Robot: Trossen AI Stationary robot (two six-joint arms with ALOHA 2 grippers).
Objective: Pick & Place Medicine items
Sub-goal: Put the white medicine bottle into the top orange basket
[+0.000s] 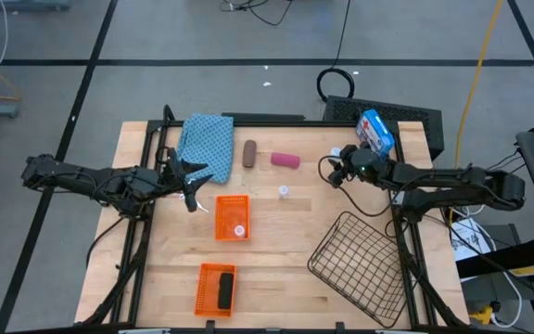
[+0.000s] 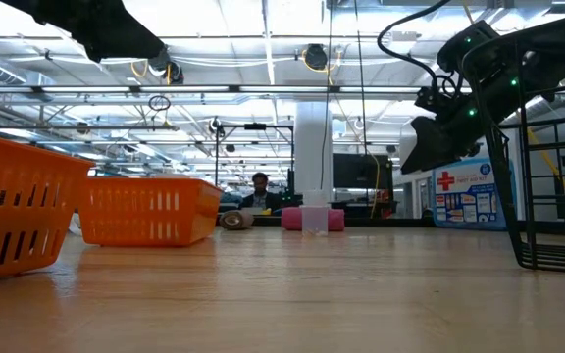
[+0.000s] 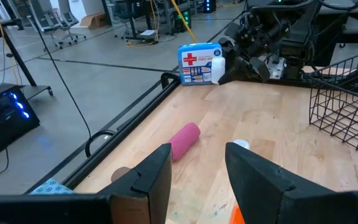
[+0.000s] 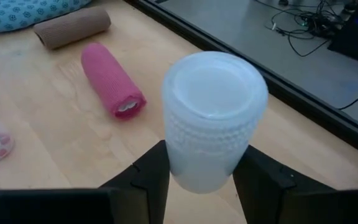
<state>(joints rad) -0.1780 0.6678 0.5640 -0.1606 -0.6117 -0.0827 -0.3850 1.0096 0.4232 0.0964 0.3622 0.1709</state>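
White translucent plastic describes the vial (image 4: 211, 118) seated between the fingers of the right end effector (image 4: 201, 177) in the right wrist view; its ribbed wall and flat cap suggest a light, stiff, somewhat slippery item, best taken across the ribbed band below the cap, as here. In that same view the pink cylinder (image 4: 112, 79) and brown cylinder (image 4: 72, 27) lie on the desk (image 4: 36, 137); both look like soft rolled fabric, light and compliant, so a grip across the middle of the barrel should suit them. High view: the right end effector (image 1: 342, 171) sits near the far right of the desk beside the blue-and-white box (image 1: 375, 130); 1 vial (image 1: 284, 192) stands loose at mid-desk, another (image 1: 239, 230) rests in the nearer-centre orange basket (image 1: 232, 218), and the black cylinder (image 1: 224, 289) lies in the second orange basket (image 1: 217, 289). The left end effector (image 1: 191, 190) waits by the blue cloth (image 1: 206, 144). Low view: pink cylinder (image 2: 313, 220) with a vial in front, contact not determinable. Left wrist view: the left end effector (image 3: 197, 171) stands part open, holding nothing.
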